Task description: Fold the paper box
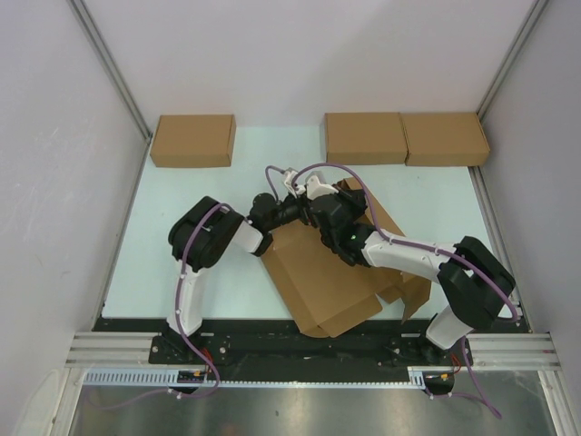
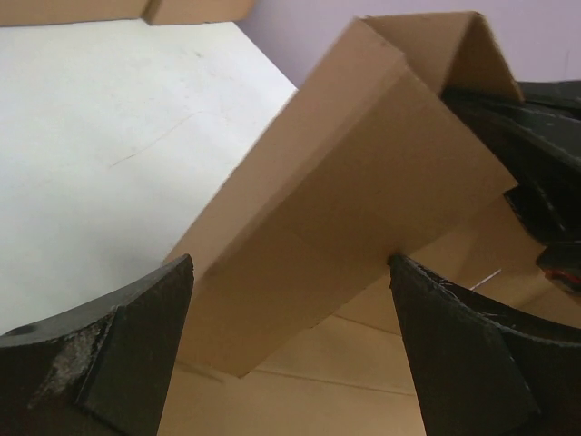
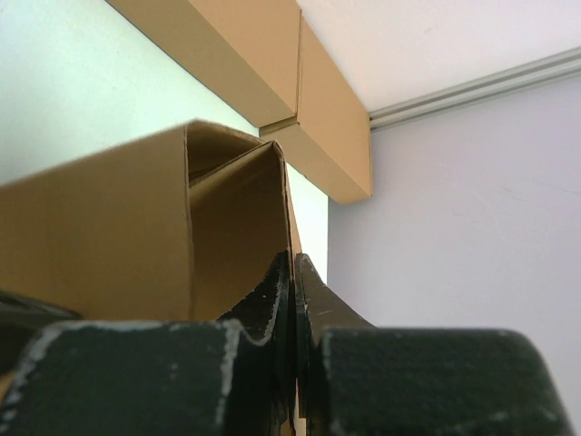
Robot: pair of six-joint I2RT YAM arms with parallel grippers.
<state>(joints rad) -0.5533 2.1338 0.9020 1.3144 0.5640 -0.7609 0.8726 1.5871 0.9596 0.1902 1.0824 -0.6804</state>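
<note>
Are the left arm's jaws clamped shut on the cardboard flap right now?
No: the left gripper has its jaws wide apart, the raised flap of the paper box showing between them.

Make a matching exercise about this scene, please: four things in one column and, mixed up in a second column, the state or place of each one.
Things
1. left gripper
2. right gripper
3. paper box
4. lone cardboard box

States or places
A. far left, closed up
B. shut
C. in the middle, partly folded, one side raised
D. wide open

Pairs: 1-D, 2-B, 3-C, 4-A
</note>
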